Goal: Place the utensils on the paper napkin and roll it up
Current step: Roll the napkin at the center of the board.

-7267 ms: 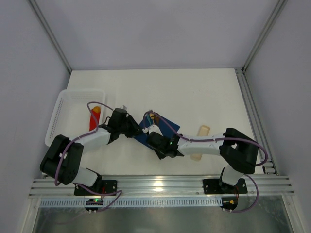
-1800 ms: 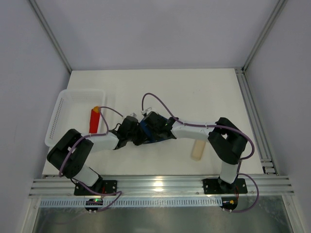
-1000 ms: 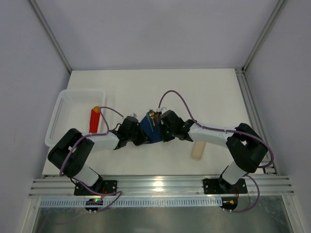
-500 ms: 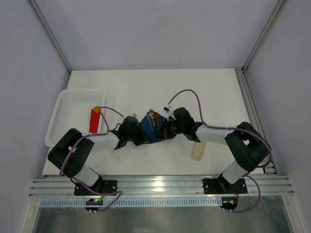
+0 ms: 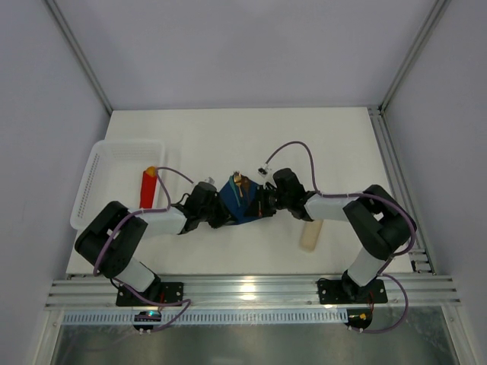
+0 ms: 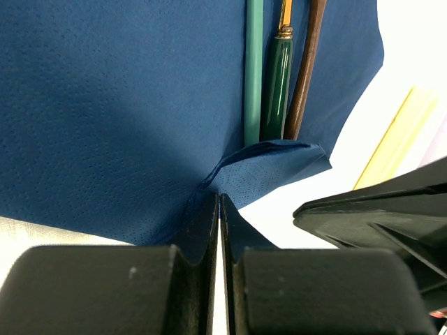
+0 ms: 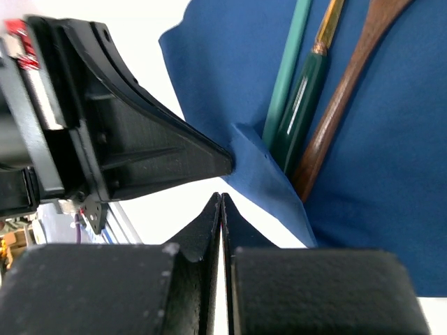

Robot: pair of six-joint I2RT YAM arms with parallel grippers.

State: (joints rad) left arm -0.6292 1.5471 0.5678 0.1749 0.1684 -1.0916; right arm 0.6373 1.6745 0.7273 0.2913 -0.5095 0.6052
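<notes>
Paper napkin (image 5: pixel 234 202) lies near the white basket (image 5: pixel 95 169), to its right, with the utensils (image 6: pixel 276 91) lying side by side on it. The left gripper (image 6: pixel 218 209) is clamped on a puckered edge of the sheet, and the right gripper (image 7: pixel 221 209) has its jaws pressed together at the loose flap, with no paper visibly between them. Risk: uneven pulling may tear the thin sheet at the pinch or let the slim pieces slide out, while the basket holds a red block with an orange tip (image 5: pixel 148 188) against its right wall.
</notes>
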